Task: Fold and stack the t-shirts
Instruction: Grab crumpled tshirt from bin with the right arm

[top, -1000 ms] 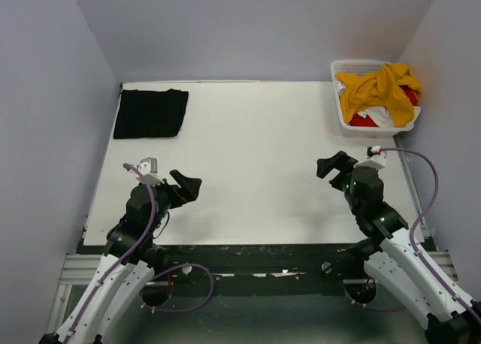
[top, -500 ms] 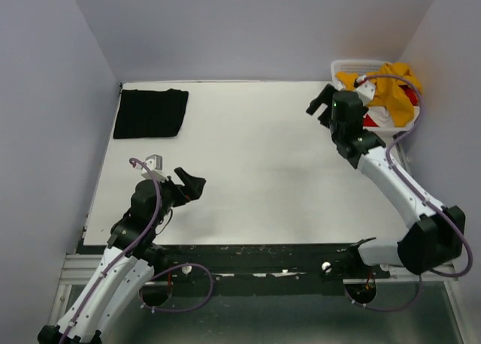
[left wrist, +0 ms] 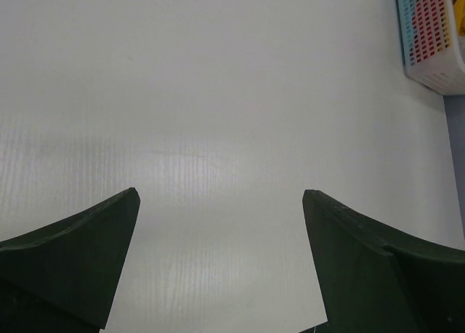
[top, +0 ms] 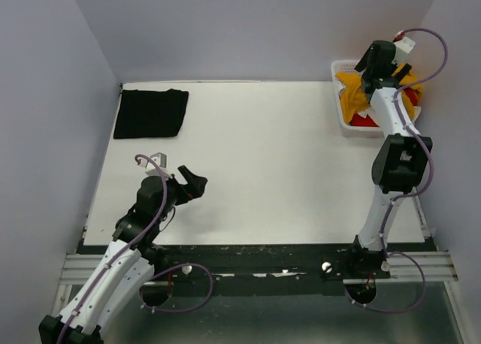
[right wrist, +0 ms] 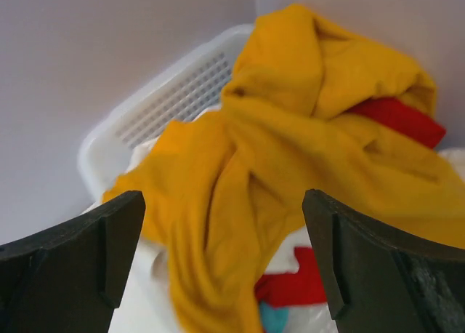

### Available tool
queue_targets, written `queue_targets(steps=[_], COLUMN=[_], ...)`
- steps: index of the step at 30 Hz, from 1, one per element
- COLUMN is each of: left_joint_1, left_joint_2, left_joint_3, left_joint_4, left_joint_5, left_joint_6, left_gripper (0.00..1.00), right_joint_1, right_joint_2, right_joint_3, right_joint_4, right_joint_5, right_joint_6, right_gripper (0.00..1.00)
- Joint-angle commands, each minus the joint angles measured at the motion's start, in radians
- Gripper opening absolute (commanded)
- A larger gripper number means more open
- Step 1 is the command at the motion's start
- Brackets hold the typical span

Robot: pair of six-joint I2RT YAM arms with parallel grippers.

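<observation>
— Where are the t-shirts?

— The black t-shirt (top: 150, 113) lies folded flat at the upper left of the tabletop (top: 263, 149). The mustard t-shirt (right wrist: 290, 151) is heaped in the white basket (right wrist: 182, 93) at the upper right, draped over a red t-shirt (right wrist: 396, 118).

— And the hands?

— The right hand (right wrist: 221, 202) hangs over the basket, fingers spread wide, gripping nothing, with the mustard cloth beneath the gap. The left hand (left wrist: 218, 195) sits at the lower left of the overhead view, also spread wide and empty, over the tabletop and well apart from the black t-shirt.
</observation>
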Motion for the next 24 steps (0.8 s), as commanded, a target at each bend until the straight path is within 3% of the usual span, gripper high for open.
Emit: queue_targets(steps=[1, 2, 6, 10, 14, 15, 18, 22, 24], left_joint_1=[-0.002, -0.002, -0.002, -0.002, -0.002, -0.002, -0.002, -0.002, -0.002], left_joint_2=[0.023, 0.029, 0.053, 0.062, 0.063, 0.061, 0.055, 0.048, 0.048], left_joint_3=[-0.028, -0.029, -0.026, -0.04, -0.027, -0.028, -0.03, -0.03, -0.029], left_joint_4=[0.081, 0.087, 0.102, 0.131, 0.105, 0.103, 0.098, 0.096, 0.096], left_joint_5=[-0.038, -0.04, -0.03, -0.026, -0.039, -0.042, -0.055, -0.06, -0.055], left_joint_6=[0.033, 0.036, 0.049, 0.048, 0.05, 0.05, 0.047, 0.047, 0.047], left_gripper=[0.99, 0.99, 0.98, 0.99, 0.99, 0.99, 0.99, 0.98, 0.99], right_joint_1=[-0.07, -0.069, -0.061, -0.058, -0.06, -0.06, -0.06, -0.06, -0.059], right_joint_2=[0.205, 0.23, 0.178, 0.163, 0.253, 0.27, 0.26, 0.136, 0.062], right_joint_3=[0.217, 0.227, 0.025, -0.111, -0.06, -0.04, -0.043, -0.2, -0.283], right_joint_4=[-0.033, -0.013, 0.332, 0.42, 0.421, 0.415, 0.432, 0.57, 0.623], right_joint_5=[0.083, 0.127, 0.174, 0.118, 0.144, 0.157, 0.172, 0.106, 0.053], right_joint_6=[-0.099, -0.108, -0.162, -0.095, -0.13, -0.137, -0.115, -0.056, -0.031], right_gripper=[1.0, 1.0, 0.99, 0.99, 0.97, 0.93, 0.67, 0.27, 0.16])
